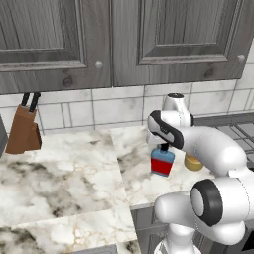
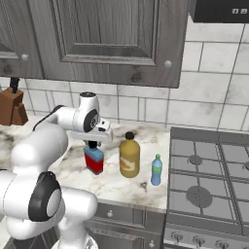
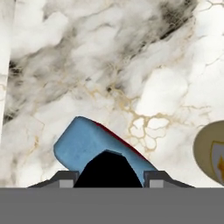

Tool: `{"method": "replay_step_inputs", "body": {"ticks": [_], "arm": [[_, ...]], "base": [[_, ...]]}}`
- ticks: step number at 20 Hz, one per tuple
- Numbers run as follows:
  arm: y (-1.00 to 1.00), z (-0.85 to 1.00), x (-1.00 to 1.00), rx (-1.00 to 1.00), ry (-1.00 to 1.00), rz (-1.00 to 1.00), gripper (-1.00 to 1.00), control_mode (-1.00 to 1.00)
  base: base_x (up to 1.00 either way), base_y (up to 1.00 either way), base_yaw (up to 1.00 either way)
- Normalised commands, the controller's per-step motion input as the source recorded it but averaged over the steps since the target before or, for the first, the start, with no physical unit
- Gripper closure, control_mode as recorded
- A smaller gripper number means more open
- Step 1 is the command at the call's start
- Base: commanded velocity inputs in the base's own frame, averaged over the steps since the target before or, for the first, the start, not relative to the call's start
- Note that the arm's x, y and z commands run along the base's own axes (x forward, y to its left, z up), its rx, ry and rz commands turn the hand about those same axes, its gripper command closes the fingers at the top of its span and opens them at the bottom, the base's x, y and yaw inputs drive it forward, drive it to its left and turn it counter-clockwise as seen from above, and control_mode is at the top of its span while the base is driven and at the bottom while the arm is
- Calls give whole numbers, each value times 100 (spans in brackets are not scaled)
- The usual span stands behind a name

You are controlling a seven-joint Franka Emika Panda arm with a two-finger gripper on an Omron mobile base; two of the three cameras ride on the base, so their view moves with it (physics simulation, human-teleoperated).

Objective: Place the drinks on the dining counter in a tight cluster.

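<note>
A squat blue flask [image 1: 162, 162] [image 2: 94, 159] [image 3: 87, 144] with a red label stands upright on the tile-backed marble worktop [image 1: 59, 168]. My gripper [image 1: 163, 146] [image 2: 92, 144] [image 3: 108, 177] reaches down onto it from above, and its fingertips [image 3: 65, 178] press against both sides of the black cap. To the flask's right is the taller amber bottle [image 2: 129, 156] [image 1: 193, 162] [image 3: 212, 153], which the arm partly hides in the left base view. A small slim light-blue bottle [image 2: 156, 170] stands further right, near the stove. The dining counter is out of view.
A wooden knife block [image 1: 22, 130] [image 2: 12, 108] sits at the far left against the tiled wall. A gas stove [image 2: 209, 185] borders the worktop on the right. Grey wall cabinets [image 1: 114, 39] hang above the counter.
</note>
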Motion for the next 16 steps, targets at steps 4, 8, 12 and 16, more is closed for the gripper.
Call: {"method": "replay_step_inputs", "body": {"ticks": [4, 8, 12, 16], "arm": [[0, 0, -3, 0, 0, 0, 100, -100], [0, 12, -39, 0, -11, 0, 100, -100], [0, 58, -89, 0, -16, 2, 100, -100], [0, 82, -91, 0, -12, 4, 100, -100]], "base": [[0, 0, 0], [0, 0, 0], [0, 0, 0], [0, 0, 0]]}}
